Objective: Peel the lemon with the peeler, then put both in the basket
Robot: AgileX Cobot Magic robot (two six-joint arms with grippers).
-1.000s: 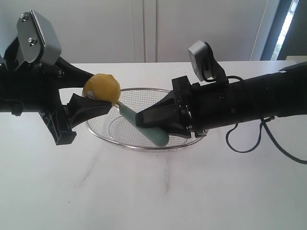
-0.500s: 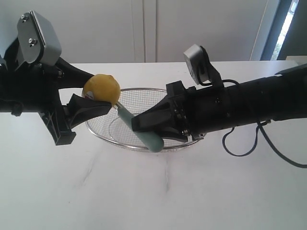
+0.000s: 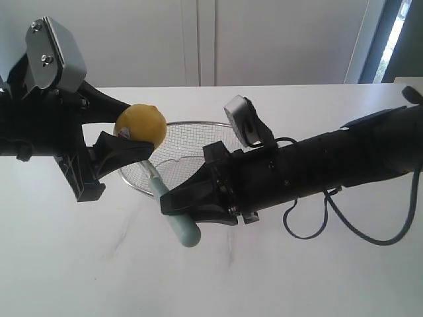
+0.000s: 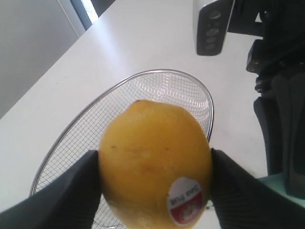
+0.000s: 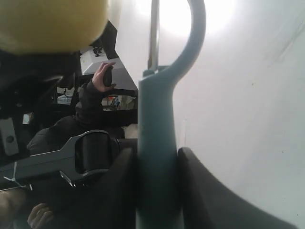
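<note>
My left gripper is shut on the yellow lemon, held in the air over the left rim of the wire basket. In the left wrist view the lemon fills the gap between both black fingers, its red-and-white sticker facing the camera. My right gripper is shut on the teal handle of the peeler. The peeler slants up towards the lemon; its head sits just under the fruit. In the right wrist view the peeler runs up between the fingers, the lemon at the edge.
The basket rests on a white table. A black cable hangs in loops below the right arm. A white wall stands behind the table. A dark window frame shows at the far right.
My right arm has moved left and toward the front with the peeler, drawing it down and away from the lemon's side. The left gripper and lemon have stayed put.
</note>
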